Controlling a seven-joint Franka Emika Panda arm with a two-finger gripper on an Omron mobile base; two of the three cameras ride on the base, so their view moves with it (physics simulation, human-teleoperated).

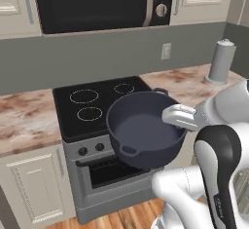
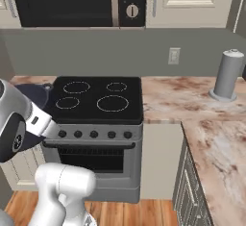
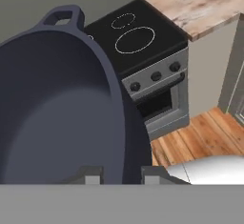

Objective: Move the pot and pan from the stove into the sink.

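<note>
The deep blue-grey pot [image 1: 141, 130] hangs tilted in the air in front of the stove [image 1: 92, 104], over the oven door. My gripper [image 1: 168, 116] is shut on the pot's right rim. In the hand view the gripper [image 3: 123, 175] has one fingertip inside the pot [image 3: 52, 108] and one outside its wall. In the right base view a piece of the pot [image 2: 36, 95] shows behind my arm, left of the stove [image 2: 101, 97]. All four burner rings of the stove [image 3: 138, 42] are bare. The pan and the sink are out of view.
A marbled counter [image 2: 202, 105] runs right of the stove and turns toward me, with a grey cylinder [image 2: 229, 73] at its back. A black microwave [image 1: 97, 4] hangs above the cooktop. Wooden floor [image 3: 190, 132] lies before the oven.
</note>
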